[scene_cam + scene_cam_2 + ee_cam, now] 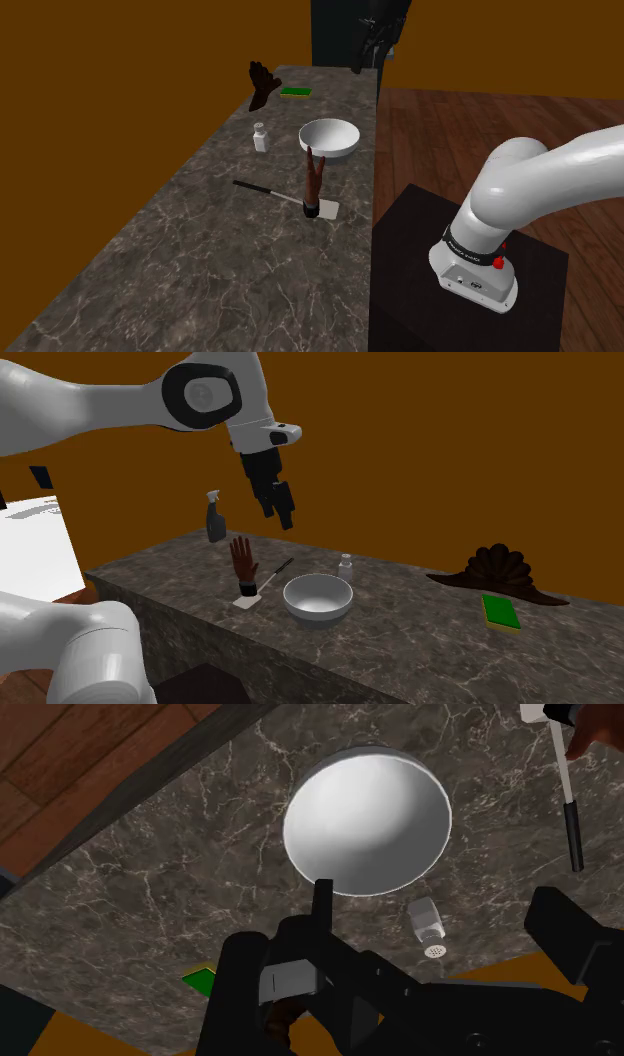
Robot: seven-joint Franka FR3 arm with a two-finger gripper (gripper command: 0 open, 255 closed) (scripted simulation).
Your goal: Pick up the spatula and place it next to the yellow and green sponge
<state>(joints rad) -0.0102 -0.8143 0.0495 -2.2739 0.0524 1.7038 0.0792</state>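
End effector [278, 514] released, fingers apart, nothing between them; it hangs high above the bench [200, 250]. Spatula [272, 192] lies flat on the bench, its white blade just beside the base of an upright brown hand model [314, 178], near the white bowl [330, 137]. Green sponge [295, 91] sits well apart, beyond the bowl.

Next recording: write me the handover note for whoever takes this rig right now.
Gripper: open, empty, high above the counter, roughly over the white bowl.
Spatula: flat on the counter beside the bowl, with a brown hand figure standing at its blade end.
Sponge: further along the counter, beyond the bowl.
Done: nothing yet.
Left: descend, grasp the handle, carry it, set it beside the sponge.
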